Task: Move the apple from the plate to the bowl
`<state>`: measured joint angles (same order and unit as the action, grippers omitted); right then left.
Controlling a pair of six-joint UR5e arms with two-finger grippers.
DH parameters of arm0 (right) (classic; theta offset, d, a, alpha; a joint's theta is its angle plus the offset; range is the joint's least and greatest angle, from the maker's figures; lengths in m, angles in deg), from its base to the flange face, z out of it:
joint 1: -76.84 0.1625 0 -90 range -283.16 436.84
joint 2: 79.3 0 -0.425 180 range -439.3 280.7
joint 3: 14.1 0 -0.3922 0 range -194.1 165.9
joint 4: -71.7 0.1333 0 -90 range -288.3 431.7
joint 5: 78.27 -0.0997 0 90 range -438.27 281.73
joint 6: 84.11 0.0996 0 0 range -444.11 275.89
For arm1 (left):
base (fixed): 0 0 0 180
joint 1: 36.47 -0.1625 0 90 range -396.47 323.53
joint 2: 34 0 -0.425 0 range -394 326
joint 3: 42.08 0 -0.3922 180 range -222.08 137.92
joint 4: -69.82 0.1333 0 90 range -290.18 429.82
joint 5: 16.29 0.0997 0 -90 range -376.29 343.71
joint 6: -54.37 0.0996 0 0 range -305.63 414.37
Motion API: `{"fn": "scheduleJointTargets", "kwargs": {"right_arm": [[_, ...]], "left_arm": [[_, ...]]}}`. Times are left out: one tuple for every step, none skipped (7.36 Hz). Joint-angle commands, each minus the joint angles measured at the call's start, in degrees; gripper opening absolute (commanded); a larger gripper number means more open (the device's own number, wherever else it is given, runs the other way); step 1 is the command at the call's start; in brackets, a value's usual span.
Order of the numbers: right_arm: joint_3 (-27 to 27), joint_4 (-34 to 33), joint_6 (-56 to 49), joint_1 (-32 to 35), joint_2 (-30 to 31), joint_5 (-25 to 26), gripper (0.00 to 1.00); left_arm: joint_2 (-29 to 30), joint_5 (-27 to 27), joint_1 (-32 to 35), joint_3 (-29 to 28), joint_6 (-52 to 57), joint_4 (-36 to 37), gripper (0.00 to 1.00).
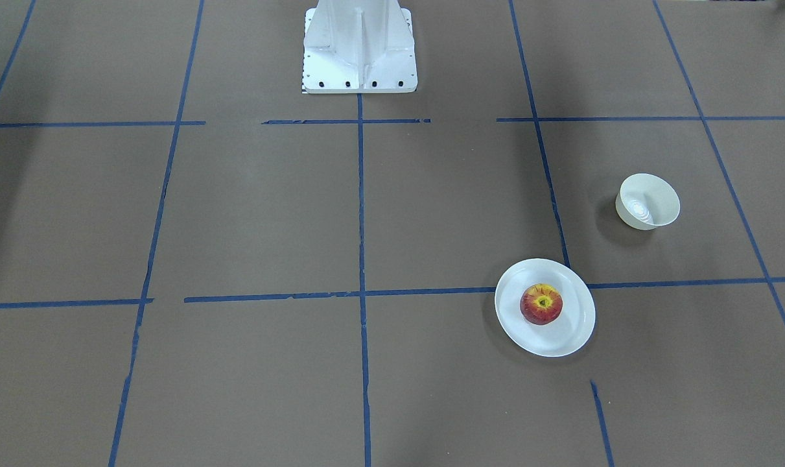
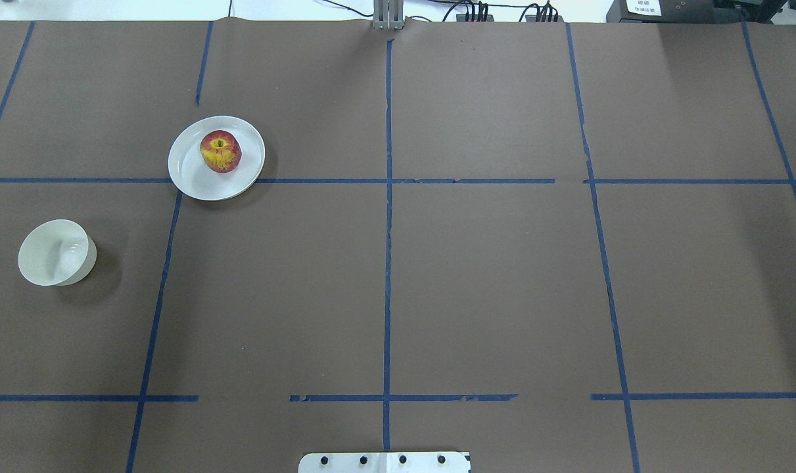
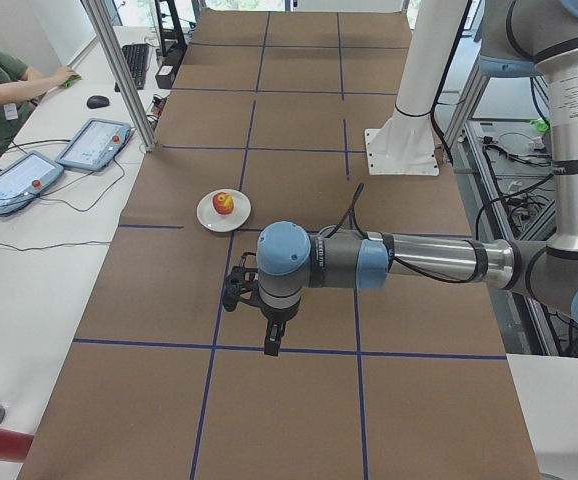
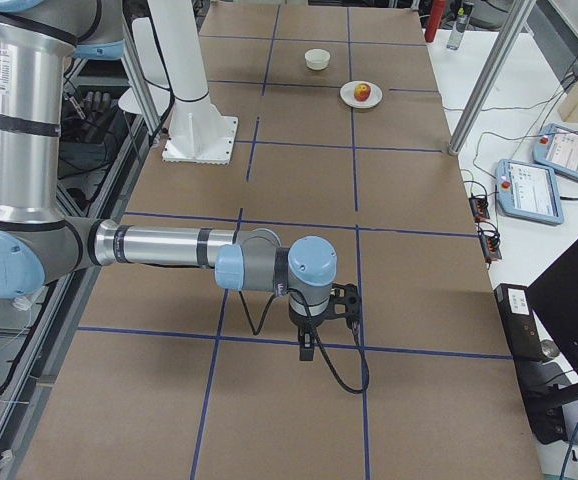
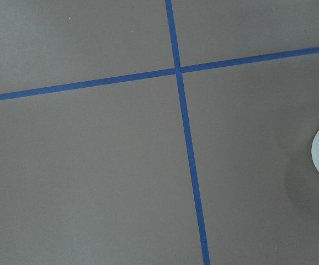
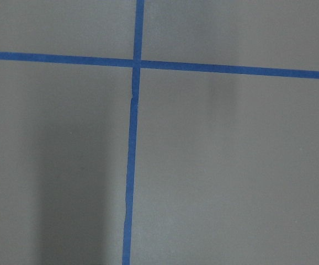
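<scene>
**Apple on plate, bowl standing apart**

Apple (image 1: pixel 541 303): small, round and red, with yellow streaks spreading from its stem dimple. I see it stem-up near the middle of the plate (image 1: pixel 570 337).

Plate: flat, white, shallow-rimmed, lying over a blue tape line (image 1: pixel 361 214) on the robot's left half of the counter (image 1: pixel 269 214).

Bowl (image 1: pixel 648 201): small, deep, white and upright. It is nearer the robot and further left than the plate, and well apart from it. Between the two I see brown counter and one tape line.

Left tool (image 3: pixel 271 340): hangs above the counter, short of the plate. Only a side camera shows it, so I cannot tell whether its fingers are spread or pressed together. Its wrist camera catches the bowl's rim at the picture's right edge.

Right tool (image 4: pixel 307 348): hangs above the counter, well away from both dishes. I cannot tell its state either.

Pedestal (image 1: pixel 360 48): white, bolted down at the robot's edge.
</scene>
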<state>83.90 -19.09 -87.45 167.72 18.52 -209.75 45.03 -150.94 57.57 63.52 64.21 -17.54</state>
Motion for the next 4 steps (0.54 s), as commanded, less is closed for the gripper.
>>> {"fn": "scheduleJointTargets", "kwargs": {"right_arm": [[0.0,0.0,0.0,0.0,0.0,0.0,1.0],[0.0,0.0,0.0,0.0,0.0,0.0,1.0],[0.0,0.0,0.0,0.0,0.0,0.0,1.0],[0.0,0.0,0.0,0.0,0.0,0.0,1.0]], "left_arm": [[-0.1,0.0,0.0,0.0,0.0,0.0,1.0],[-0.3,-0.1,0.0,-0.1,0.0,-0.2,1.0],[-0.1,-0.2,0.0,-0.1,0.0,-0.3,1.0],[0.1,-0.2,0.0,-0.1,-0.5,-0.5,1.0]]}}
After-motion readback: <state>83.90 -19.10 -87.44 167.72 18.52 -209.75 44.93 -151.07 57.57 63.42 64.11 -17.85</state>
